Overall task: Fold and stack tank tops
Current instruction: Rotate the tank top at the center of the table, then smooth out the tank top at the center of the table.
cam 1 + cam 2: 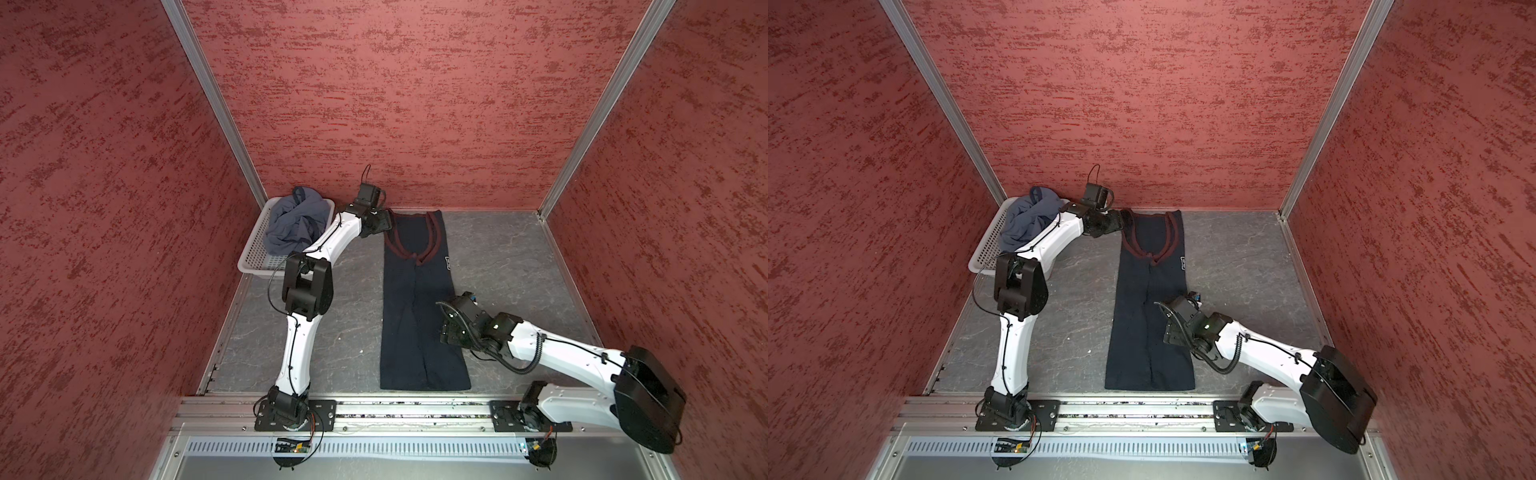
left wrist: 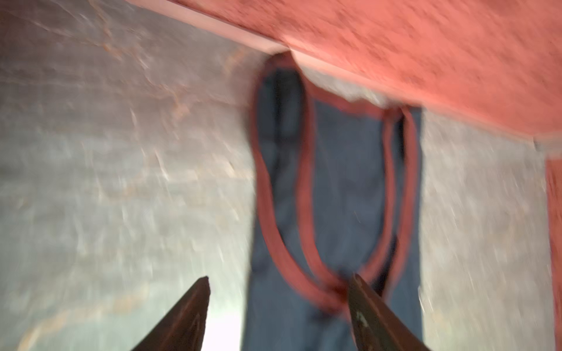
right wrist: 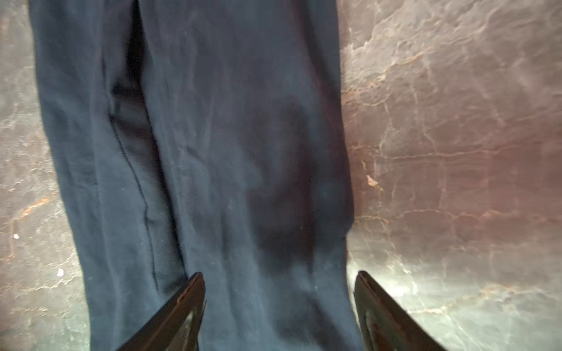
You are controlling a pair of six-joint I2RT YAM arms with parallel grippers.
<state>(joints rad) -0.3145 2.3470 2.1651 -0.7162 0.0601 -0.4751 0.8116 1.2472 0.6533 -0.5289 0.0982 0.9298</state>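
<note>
Hovering nearest, our right gripper (image 3: pixel 278 273) is holding its fingers (image 3: pixel 182 304) wide, empty, over the navy tank top (image 1: pixel 419 316) lying on the table (image 1: pixel 519 266); farther, our left gripper (image 2: pixel 279 276) is gaping empty beside its straps (image 2: pixel 282 146); our left arm (image 1: pixel 332 237) is partly hiding the basket (image 1: pixel 251 259) holding the crumpled blue-grey tank top (image 1: pixel 291 224).

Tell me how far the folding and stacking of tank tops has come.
Done: the dark navy cloth top with maroon trim lies on the grey table, folded lengthwise into a narrow strip. In hand: nothing; the left gripper, open, is by its straps, and the right gripper, open, above its lower half. To do: its cross folds, then the slate blue-grey cloth top, crumpled in the white perforated plastic basket.
</note>
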